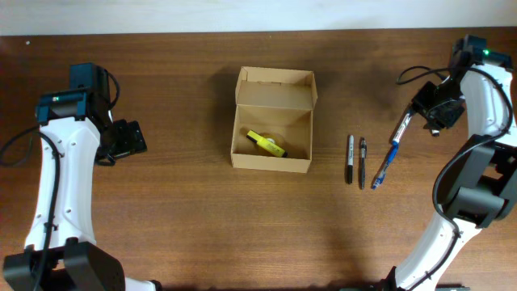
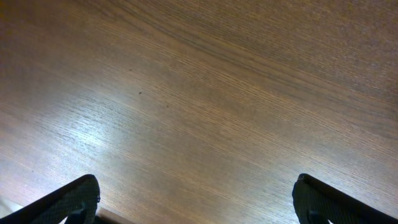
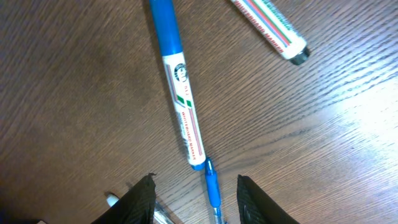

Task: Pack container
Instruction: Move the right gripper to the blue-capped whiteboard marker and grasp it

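One container (image 1: 271, 162) of tan cardboard at the middle of the table (image 1: 186, 218), open, its lid flap (image 1: 275, 90) thrown back on the far side. One yellow marker (image 1: 265, 143) inside, lying slantwise on the floor of the box. Five writing things on the bare wood to the right, well apart from the container: one black marker (image 1: 350, 158), one thinner black pen (image 1: 363, 162) just beside it, one blue pen (image 1: 380, 171) on a slant, one blue-and-white marker (image 1: 401, 129) lying nearly end to end with the blue pen, and one more partly hidden by the right fingers. Two arms, two sets of fingers: left fingers (image 1: 129, 139) far to the left of the container, spread wide and empty over bare wood; right fingers (image 1: 430, 115) near the right edge, just beside the upper end of the blue-and-white marker, parted too and gripping nothing. Between them in the right wrist view, only the end of the blue pen, close to the marker's tip. One white marker with a black end (image 3: 273, 34) at the top right of that view; cannot tell whether the same as the black marker.
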Motion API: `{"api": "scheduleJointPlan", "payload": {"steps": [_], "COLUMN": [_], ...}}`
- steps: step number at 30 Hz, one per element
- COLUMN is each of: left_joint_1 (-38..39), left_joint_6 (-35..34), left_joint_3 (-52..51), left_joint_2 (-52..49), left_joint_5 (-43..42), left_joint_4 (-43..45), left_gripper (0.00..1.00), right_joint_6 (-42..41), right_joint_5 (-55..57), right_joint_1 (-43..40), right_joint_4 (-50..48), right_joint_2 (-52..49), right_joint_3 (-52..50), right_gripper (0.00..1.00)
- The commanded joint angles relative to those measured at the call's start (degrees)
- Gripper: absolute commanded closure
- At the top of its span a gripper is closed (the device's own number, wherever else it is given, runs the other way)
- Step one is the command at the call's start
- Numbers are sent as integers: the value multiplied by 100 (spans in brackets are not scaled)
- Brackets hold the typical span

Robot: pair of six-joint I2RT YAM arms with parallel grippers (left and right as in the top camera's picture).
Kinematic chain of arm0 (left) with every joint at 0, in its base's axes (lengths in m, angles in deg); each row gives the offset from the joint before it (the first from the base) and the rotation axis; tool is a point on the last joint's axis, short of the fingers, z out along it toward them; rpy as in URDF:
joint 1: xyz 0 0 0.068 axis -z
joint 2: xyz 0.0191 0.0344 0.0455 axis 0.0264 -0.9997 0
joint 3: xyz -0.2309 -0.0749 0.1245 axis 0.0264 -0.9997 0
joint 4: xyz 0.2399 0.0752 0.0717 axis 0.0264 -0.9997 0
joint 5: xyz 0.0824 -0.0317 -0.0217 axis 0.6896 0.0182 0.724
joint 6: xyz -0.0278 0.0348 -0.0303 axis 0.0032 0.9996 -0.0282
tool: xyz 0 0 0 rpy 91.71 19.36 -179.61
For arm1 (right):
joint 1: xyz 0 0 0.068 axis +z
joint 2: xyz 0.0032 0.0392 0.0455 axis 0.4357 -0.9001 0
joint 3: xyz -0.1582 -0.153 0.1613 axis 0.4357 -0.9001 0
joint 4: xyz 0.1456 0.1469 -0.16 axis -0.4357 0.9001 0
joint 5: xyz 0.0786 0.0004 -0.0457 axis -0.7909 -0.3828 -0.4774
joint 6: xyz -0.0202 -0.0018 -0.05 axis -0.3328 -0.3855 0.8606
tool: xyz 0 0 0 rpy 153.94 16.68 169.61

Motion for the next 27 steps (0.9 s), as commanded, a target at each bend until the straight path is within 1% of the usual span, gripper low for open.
{"api": "scheduleJointPlan", "payload": {"steps": [1,3,18,20,21,25,26,27], "left_joint_1": [-31,-31,-31,-31,-31,-31,-31,-31], "left_joint_6": [92,92,92,92,92,92,92,92], "left_joint_3": [-11,-11,-11,-11,-11,-11,-11,-11], "left_joint_2": [151,151,151,151,151,151,151,151], "left_joint_5": [-39,-39,-39,-39,-39,-39,-39,-39], "left_joint_4": [13,13,13,13,13,13,13,13], "left_gripper": [0,0,0,0,0,0,0,0], "right_joint_6": [63,192,361,404,476,505,505,505], "right_joint_5": [28,22,28,-15,-37,-63,-74,-76], "right_joint_1": [44,87,118,118,120,125,125,125], "right_joint_4": [-13,-39,-527,-522,-525,-498,-498,-505], "right_joint_2": [-197,-315,-949,-1060,-1128,-1311,-1329,-1335], "right_joint_3": [-35,-35,-35,-35,-35,-35,-35,-35], "right_gripper": [57,58,58,59,61,64,67,80]}}
